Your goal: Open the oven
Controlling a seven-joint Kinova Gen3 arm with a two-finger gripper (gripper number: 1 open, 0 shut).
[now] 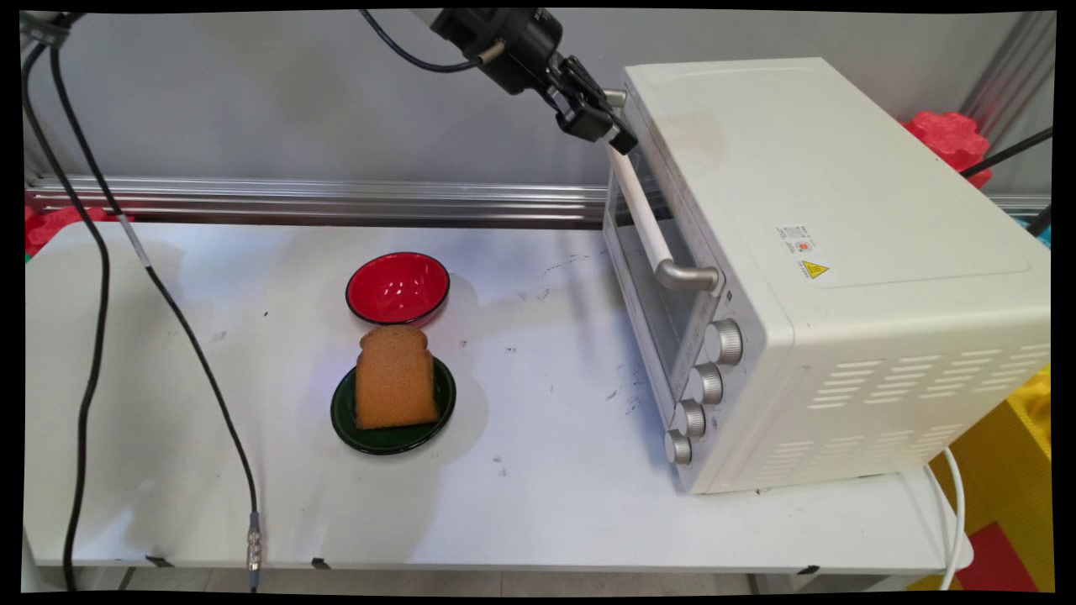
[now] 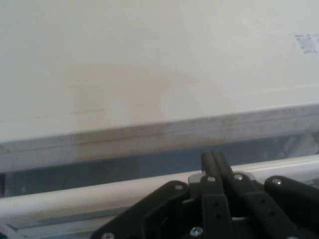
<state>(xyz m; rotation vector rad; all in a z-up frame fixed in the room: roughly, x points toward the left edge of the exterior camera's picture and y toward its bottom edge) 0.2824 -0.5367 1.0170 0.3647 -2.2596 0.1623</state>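
My black gripper (image 1: 620, 141) is at the far upper end of the white toaster oven's (image 1: 841, 218) door handle (image 1: 646, 220). In the hand view the two fingers (image 2: 212, 164) are pressed together, shut, and lie across the white handle bar (image 2: 99, 196), with their tips against the gap between the bar and the door's top edge. Nothing is held between them. The oven door (image 1: 651, 290) stands shut. A slice of brown bread (image 1: 393, 380) lies on a dark green plate (image 1: 349, 420) at mid table, far from the gripper.
A red bowl (image 1: 397, 287) stands just behind the bread. Several silver knobs (image 1: 706, 382) line the oven's near front. Black cables (image 1: 92, 277) hang down at the left. A red toy (image 1: 950, 139) sits behind the oven, and a white cord (image 1: 954, 504) trails off its right side.
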